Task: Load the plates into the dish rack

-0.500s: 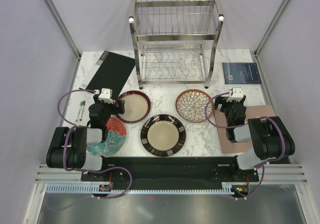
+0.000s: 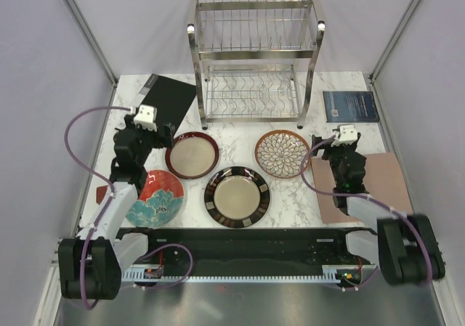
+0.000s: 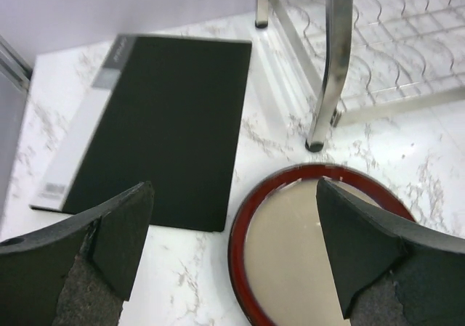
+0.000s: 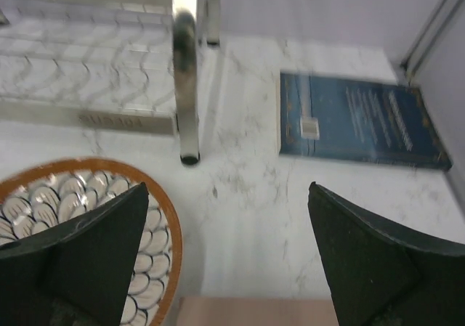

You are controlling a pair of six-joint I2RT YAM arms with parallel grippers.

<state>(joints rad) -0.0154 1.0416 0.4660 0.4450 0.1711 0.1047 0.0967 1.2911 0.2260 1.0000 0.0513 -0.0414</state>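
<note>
Left gripper (image 3: 232, 224): jaws spread, empty, above left rim of dark-red-rimmed plate (image 3: 305, 253), lower centre. Right gripper (image 4: 227, 217): spread, empty, marble table (image 4: 240, 195) between jaws. Blue book (image 4: 356, 123) lettering illegible.

My left arm (image 2: 109, 210) and right arm (image 2: 363, 206) look alike: black joints, pale grey link shells, a purple cable (image 2: 71, 133) looping off each and a white block (image 2: 147, 113) at the wrist. Up close, the fingers (image 3: 109, 231) are matte black wedges with ragged grey lower edges.

Red, teal-flowered plate (image 2: 156, 197); chrome rack (image 2: 254, 57)
</note>
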